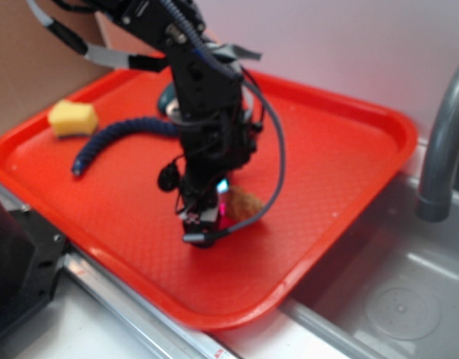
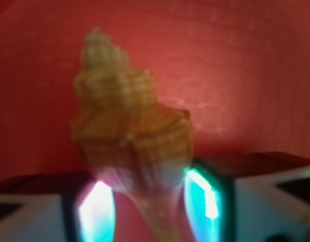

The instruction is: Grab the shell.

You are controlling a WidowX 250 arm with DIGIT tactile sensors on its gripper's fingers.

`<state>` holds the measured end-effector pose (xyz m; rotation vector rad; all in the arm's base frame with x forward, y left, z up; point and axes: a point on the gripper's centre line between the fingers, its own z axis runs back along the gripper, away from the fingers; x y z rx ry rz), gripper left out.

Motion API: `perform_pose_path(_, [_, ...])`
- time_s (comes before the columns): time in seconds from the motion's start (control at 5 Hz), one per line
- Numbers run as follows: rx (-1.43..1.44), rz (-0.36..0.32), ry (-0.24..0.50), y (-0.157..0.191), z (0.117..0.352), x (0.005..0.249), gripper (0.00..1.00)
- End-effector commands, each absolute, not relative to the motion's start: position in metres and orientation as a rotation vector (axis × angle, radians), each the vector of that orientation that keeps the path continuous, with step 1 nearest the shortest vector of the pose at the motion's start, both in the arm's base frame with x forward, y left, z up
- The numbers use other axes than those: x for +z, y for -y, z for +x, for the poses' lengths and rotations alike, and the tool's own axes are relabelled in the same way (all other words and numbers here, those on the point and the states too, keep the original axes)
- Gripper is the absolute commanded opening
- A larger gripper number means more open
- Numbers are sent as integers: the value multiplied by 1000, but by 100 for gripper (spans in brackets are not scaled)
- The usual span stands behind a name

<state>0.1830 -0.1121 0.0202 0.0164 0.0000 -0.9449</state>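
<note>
1. Plainly, the shell [image 2: 130, 131] sits blurred between the glowing jaws of the gripper [image 1: 208, 224], low over the red tray [image 1: 334, 172]; its tail is cut off.
2. Whether the jaws clamp it cannot be told.

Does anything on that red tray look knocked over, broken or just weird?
Nothing looks damaged or spilled. The shell sits between the gripper fingers on the red tray, and the yellow sponge lies at the far corner.
</note>
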Motion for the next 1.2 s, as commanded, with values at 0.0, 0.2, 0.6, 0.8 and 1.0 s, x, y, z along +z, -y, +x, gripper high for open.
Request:
perform_pose_path(0.0, [-721, -1, 96, 92, 149, 72, 0])
perform_pose_path(0.2, [-562, 8, 112, 77, 173, 118, 0])
perform_pose_path(0.6, [-719, -38, 162, 103, 207, 145, 100])
perform_pose_path(0.8, [-822, 15, 117, 130, 197, 122, 100])
perform_pose_path(1.0, [-894, -8, 114, 146, 172, 110, 100])
